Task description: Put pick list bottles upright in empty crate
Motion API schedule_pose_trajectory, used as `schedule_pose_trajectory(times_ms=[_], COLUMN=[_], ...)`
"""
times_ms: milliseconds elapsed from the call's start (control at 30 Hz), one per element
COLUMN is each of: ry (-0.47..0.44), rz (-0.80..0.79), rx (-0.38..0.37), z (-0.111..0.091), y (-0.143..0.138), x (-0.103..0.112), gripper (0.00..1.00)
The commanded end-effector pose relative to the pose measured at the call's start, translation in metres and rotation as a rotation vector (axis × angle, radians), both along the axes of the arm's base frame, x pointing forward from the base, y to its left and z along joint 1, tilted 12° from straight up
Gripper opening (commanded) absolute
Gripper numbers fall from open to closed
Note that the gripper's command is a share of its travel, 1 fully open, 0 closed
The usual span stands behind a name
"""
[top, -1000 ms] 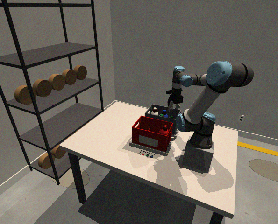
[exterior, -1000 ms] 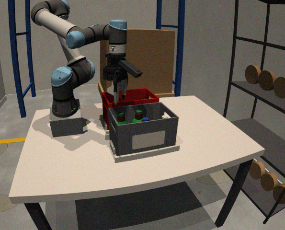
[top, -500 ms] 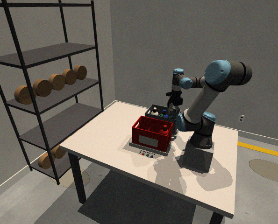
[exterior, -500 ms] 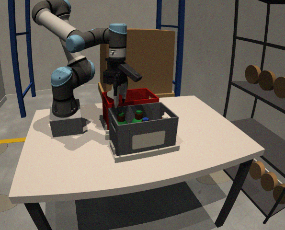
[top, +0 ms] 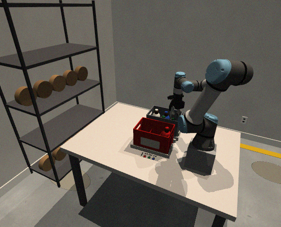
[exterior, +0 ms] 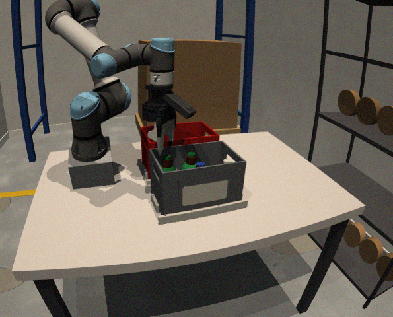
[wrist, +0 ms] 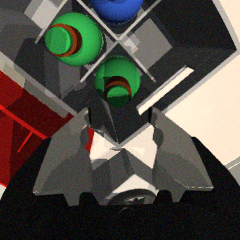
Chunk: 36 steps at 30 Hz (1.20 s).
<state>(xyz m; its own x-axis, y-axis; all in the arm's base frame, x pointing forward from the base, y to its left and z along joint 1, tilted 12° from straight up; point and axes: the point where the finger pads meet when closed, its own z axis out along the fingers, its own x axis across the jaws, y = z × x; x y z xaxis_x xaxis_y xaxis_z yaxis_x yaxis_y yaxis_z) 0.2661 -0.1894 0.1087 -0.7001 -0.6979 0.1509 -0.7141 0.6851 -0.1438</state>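
The red crate (top: 138, 139) (wrist: 15, 96) holds one red bottle (top: 166, 132), upright in its right part. The grey crate (exterior: 237, 182) (wrist: 216, 45) behind it holds two green bottles (exterior: 190, 165) (wrist: 86, 40), a blue bottle (top: 166, 115) (wrist: 117, 7) and a white bottle (top: 156, 114). The pick list (top: 149, 156) lies in front of the red crate, with red, green and blue marks; its numbers are too small to read surely. My gripper (exterior: 165, 148) (wrist: 119, 108) is partly open and empty, pointing down at the grey crate's corner on the robot's side, beside the nearest green bottle.
The two crates stand close together on low grey trays (top: 150, 150) (exterior: 203, 212). The arm's base block (top: 199, 158) (exterior: 92, 176) is beside them. Grey dividers split the grey crate. A shelf rack (top: 59, 112) stands past the table's side.
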Motion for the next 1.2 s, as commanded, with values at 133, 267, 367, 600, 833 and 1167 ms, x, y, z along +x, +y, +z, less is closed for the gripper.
schedule_pose_trajectory(times_ms=[133,267,367,600,833,1167], ry=[0.000,0.000,0.000,0.000,-0.001,-0.001], rz=[0.000,0.000,0.000,0.000,0.000,0.001], rx=[0.001,0.001,0.001,0.001,0.001,0.000], z=[-0.014,-0.018,-0.021,-0.030,-0.038,-0.042], y=[-0.003,-0.004,-0.005,-0.007,-0.008,-0.009], x=[0.000,0.000,0.000,0.000,0.000,0.001], gripper=[0.38,0.38,0.38,0.38,0.38,0.38])
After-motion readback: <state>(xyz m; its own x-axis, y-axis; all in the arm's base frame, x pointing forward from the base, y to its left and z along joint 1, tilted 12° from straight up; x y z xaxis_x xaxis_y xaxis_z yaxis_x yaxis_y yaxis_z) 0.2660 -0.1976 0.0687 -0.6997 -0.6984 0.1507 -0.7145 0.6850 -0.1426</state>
